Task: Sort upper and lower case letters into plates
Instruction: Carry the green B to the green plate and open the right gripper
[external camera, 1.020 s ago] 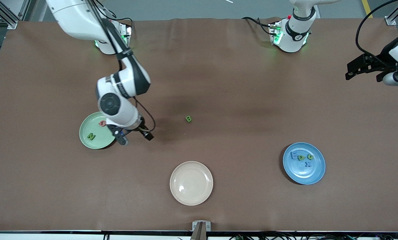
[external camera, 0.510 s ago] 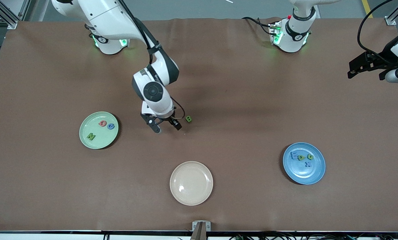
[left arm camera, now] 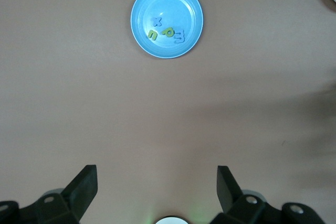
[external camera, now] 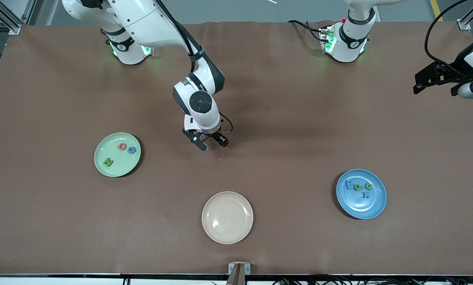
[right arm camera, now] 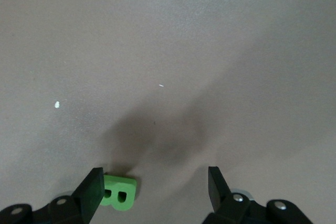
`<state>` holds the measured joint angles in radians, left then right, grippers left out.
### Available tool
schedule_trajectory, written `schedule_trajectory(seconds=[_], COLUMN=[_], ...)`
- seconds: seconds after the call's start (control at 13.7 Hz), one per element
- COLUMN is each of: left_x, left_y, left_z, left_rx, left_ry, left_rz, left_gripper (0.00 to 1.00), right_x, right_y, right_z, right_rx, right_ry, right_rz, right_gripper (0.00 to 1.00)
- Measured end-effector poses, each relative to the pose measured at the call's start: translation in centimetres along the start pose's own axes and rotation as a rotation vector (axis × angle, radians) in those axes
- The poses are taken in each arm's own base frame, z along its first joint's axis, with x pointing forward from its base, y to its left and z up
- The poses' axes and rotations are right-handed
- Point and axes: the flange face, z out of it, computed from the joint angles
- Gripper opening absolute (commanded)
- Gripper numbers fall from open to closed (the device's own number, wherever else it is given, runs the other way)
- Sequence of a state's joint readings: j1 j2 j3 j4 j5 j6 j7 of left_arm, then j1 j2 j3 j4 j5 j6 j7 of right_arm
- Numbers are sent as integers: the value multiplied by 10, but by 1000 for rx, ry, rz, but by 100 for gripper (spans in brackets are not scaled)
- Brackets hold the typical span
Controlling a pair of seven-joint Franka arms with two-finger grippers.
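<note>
Green chunky B (right arm camera: 119, 192), right pincer (right arm camera: 152, 195) agape

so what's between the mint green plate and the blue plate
The cream plate lies between the mint green plate and the blue plate, per the front view.

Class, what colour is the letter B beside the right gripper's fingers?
Green; the letter B shows best in the right wrist view.
</note>
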<state>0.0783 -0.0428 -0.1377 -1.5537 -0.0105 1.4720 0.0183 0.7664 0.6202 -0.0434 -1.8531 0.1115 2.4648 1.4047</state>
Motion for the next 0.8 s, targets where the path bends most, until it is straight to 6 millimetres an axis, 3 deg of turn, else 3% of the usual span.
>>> schedule_trajectory(seconds=[0.36,0.58,0.66,0.8], left_x=[0,0,0,0], left_y=[1,3,3,4], left_z=[0,1,1,1], left_rx=[0,0,0,0], left_ry=[-1,-1,-2,-2], left_rz=[3,5,6,7], left_gripper=[100,100,100,100], right_x=[-8,-16,-17,-18], right_y=[-10,-17,-19,-21], right_z=[5,10,10,8], right_rx=[19,22,25,27], right_ry=[4,4,5,4], right_rz=[30,37,37,36], right_gripper=[76,58,49,18])
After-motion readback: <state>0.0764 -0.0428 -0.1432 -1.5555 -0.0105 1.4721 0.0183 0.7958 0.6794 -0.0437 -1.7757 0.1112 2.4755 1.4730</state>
